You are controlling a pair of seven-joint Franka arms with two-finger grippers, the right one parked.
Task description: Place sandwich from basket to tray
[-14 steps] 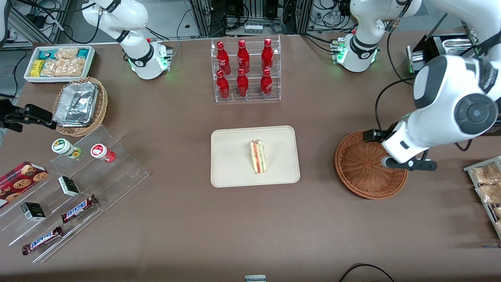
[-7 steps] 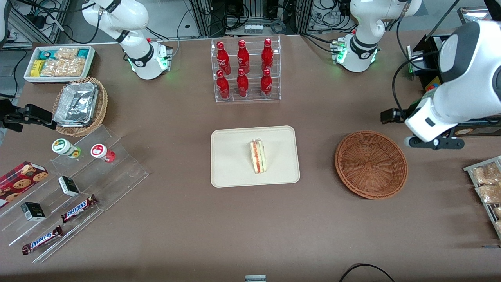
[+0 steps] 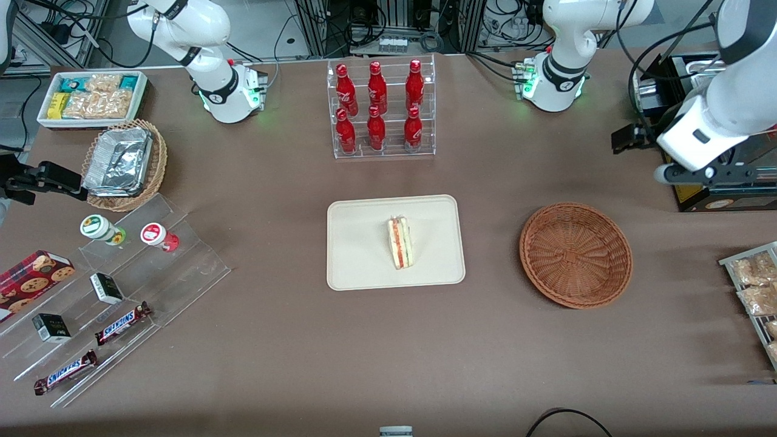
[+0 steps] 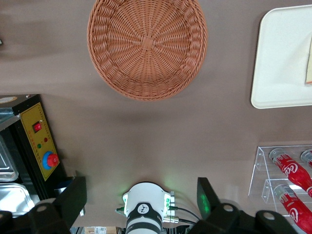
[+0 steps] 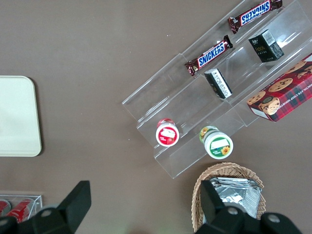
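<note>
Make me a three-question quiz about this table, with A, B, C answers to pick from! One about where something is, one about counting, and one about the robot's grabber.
1. Where is the sandwich?
A. In the basket
B. On the tray
C. In the bottle rack

2. How many red bottles stand in the clear rack?
A. Four
B. Six
C. Nine

3. What is the gripper doing?
A. Open, holding nothing
B. Shut on the sandwich
C. Shut on a bottle

Answers:
1. B: the sandwich lies on the cream tray, and the brown basket holds nothing.
2. B: there are two rows of three bottles.
3. A: the wrist view shows its fingers spread wide with nothing between them, high above the table and farther from the front camera than the basket.
</note>
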